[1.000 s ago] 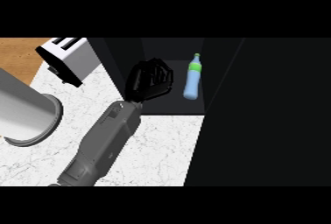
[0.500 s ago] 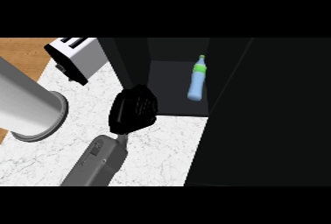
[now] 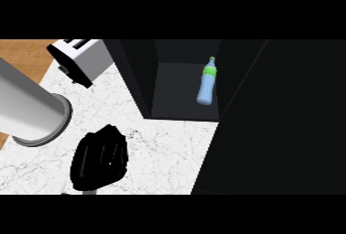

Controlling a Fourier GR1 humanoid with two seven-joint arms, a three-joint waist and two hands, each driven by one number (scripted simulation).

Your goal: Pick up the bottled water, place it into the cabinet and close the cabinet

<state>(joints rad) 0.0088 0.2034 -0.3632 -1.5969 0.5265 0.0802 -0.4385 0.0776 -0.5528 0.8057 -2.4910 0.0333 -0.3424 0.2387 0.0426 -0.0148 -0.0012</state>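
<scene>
1 step remains, I judge: closing the cabinet (image 3: pixel 182 55). The bottled water (image 3: pixel 208 84) lies inside it. My hand (image 3: pixel 100 157), released and empty over the counter (image 3: pixel 169 151), must next reach the door.

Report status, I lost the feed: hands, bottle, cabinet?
One hand over the counter, fingers straight, holding nothing; which hand, unclear. Bottled water inside the cabinet. Cabinet open, door not yet shut. Nothing between hand and cabinet.

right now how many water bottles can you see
1. The water bottle lies inside the open cabinet, near its right wall, apart from the hand over the counter. The dark cabinet door could hide others.
</scene>
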